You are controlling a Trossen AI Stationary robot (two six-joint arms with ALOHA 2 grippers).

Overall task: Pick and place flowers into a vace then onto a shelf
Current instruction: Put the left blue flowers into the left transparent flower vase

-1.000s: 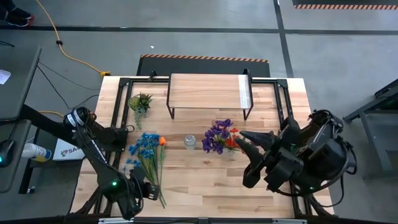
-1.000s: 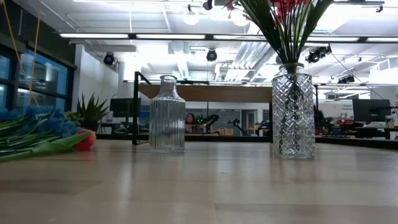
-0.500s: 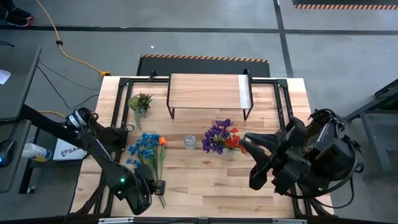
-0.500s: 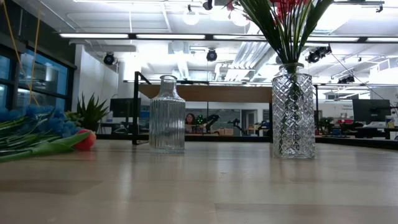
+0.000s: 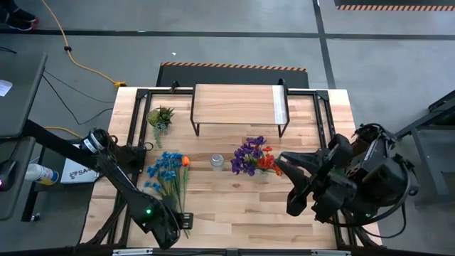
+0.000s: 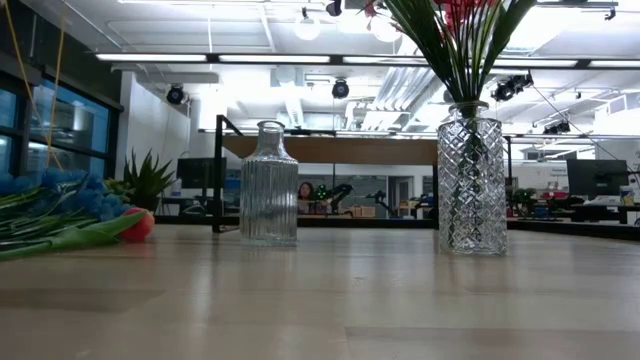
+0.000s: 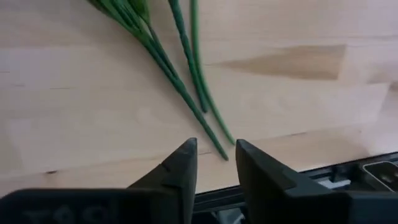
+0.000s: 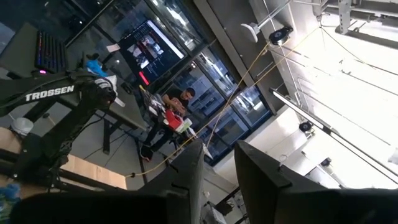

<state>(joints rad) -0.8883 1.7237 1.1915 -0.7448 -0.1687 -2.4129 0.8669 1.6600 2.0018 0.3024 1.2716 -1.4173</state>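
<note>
Grey concrete floor [image 5: 234, 46] surrounds the plank surface [image 5: 234, 206]. An orange cable [image 5: 78, 64] crosses the floor beyond the surface's far left corner. Ceiling strip lights [image 6: 300, 60] illuminate the open hall; dark windows [image 6: 40, 130] line one wall.

The left gripper [image 7: 214, 163] sat low at the near edge of the surface [image 7: 93, 93], fingers slightly parted and holding nothing. The right gripper [image 8: 217, 163] was raised and tilted upward, fingers narrowly apart
</note>
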